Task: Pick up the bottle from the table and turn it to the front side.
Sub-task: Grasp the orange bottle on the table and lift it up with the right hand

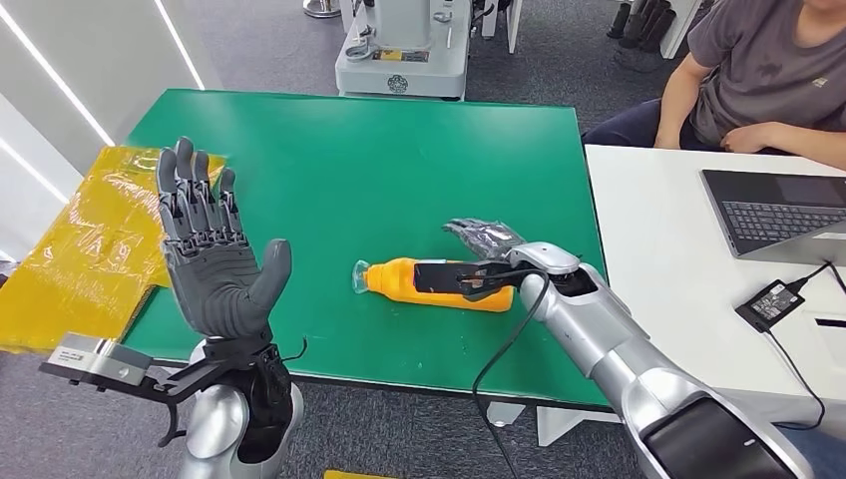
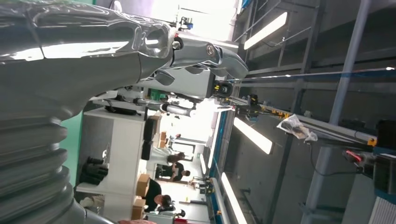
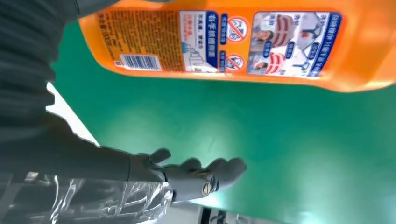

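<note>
green table (image 1: 329, 170) carries the orange bottle (image 1: 399, 280) on its side, label sideways. right hand (image 1: 486, 254) hovers at its base, fingers apart, holding nothing. left hand (image 1: 210, 249) raised, spread, empty. wrap mid-body before lifting.

Bottle (image 1: 439, 282): glossy orange plastic, clear cap, printed paper-like label. Desk (image 1: 359, 150): covered with matt green smooth mat. Left hand (image 1: 214, 259): matt grey plastic. Arms: polished silver shell. Yellow sheet (image 1: 90, 239): shiny crinkled plastic film.
</note>
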